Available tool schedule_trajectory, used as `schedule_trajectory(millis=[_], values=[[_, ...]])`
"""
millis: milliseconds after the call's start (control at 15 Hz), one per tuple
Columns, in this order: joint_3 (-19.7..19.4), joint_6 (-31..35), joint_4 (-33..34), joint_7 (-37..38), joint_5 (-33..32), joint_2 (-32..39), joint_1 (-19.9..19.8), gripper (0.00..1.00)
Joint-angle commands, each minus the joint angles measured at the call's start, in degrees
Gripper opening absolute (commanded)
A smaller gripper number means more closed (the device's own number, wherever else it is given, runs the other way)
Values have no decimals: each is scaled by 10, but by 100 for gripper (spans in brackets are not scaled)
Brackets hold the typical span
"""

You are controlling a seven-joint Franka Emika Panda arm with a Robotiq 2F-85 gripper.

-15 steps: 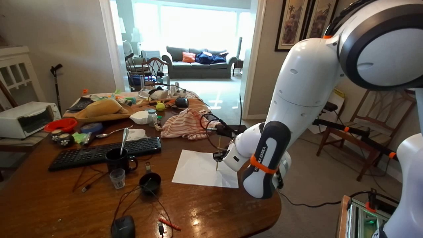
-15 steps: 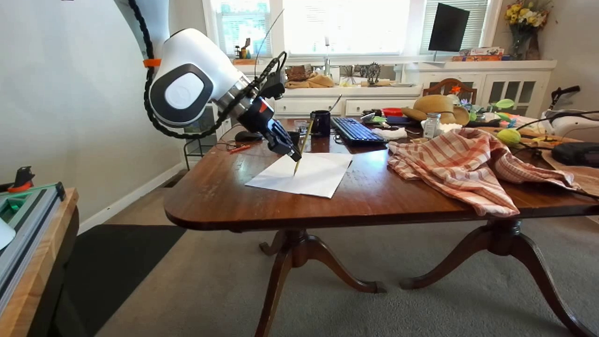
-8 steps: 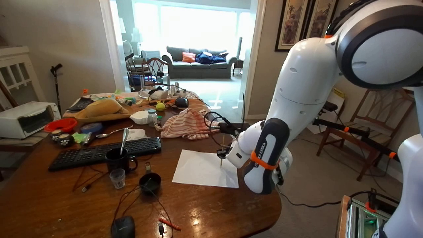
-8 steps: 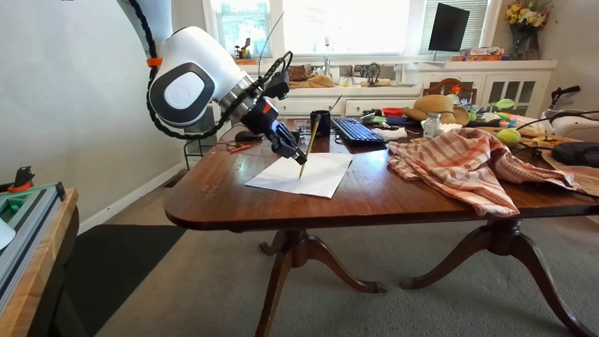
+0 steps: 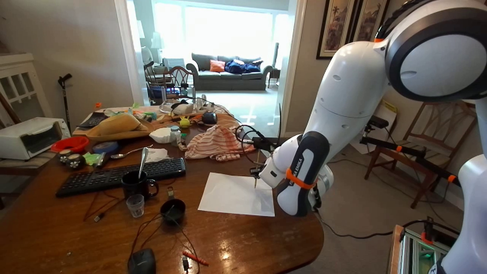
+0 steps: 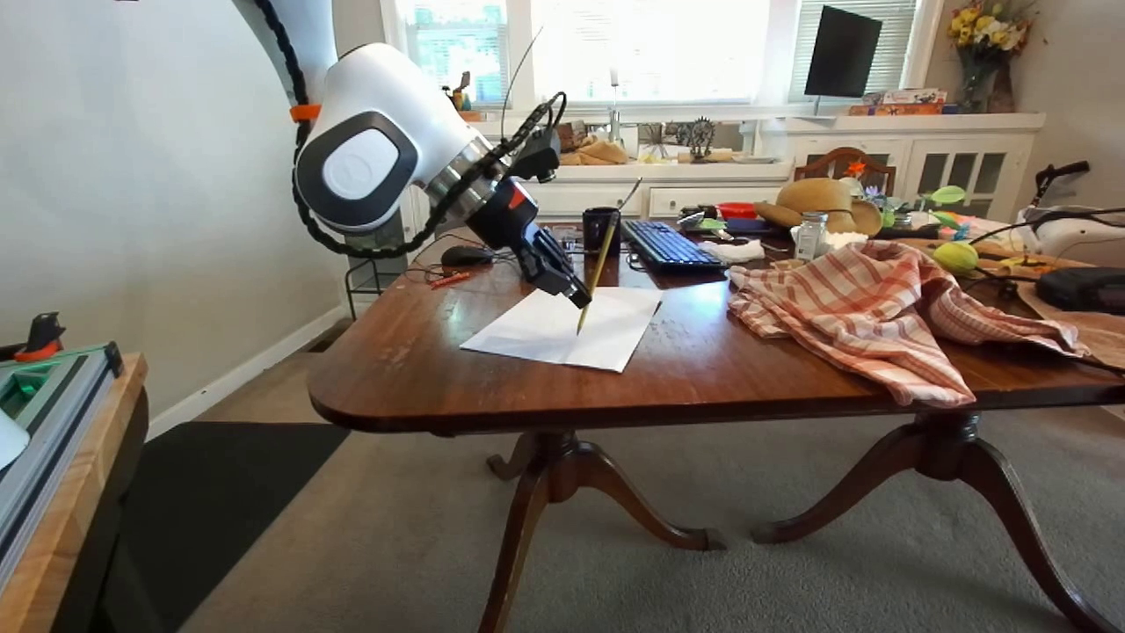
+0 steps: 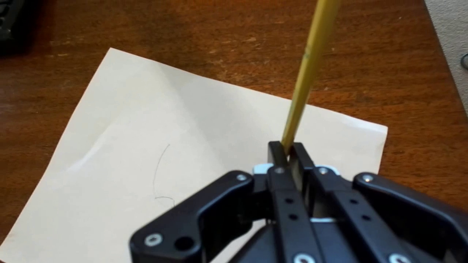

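My gripper point(image 7: 287, 149) is clamped on a yellow pencil point(image 7: 305, 84), the two fingers pinching its shaft low down, so most of its length rises above my fingertips and the tip hangs below them. That tip is over the sheet of paper point(image 7: 91, 204); whether it touches or sits just above, I cannot tell.

A thin grey line point(image 7: 153, 182) is done, off to one side of my fingertips: a shallow curve, then a small hooked turn that runs up to the edge of my gripper. The rest of the visible paper is unmarked, so I judge the drawing barely begun, with most of the sheet left bare; what lies beneath me is hidden.

The pencil is slim and straight, the paper white and matte, faintly creased. Under it the table point(image 6: 422, 378) is polished reddish-brown wood, lightly scuffed. Beyond the paper from my hand are a black mug point(image 5: 131, 185) with a shiny metal spoon point(image 5: 143, 158) leaning in it and a ridged black keyboard point(image 5: 163, 170). Well apart from me lies a striped cloth point(image 6: 861, 299), rumpled in soft folds.
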Motion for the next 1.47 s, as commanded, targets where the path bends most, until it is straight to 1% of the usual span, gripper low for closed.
schedule_trajectory(millis=[0,333,600,867,1400], values=[[0,-12,17,-15,20,0,9,2],[10,-8,56,-2,26,18,6,2],[21,-7,92,8,29,39,4,2],[24,-5,123,23,33,69,7,2],[21,-9,152,51,29,105,16,2]])
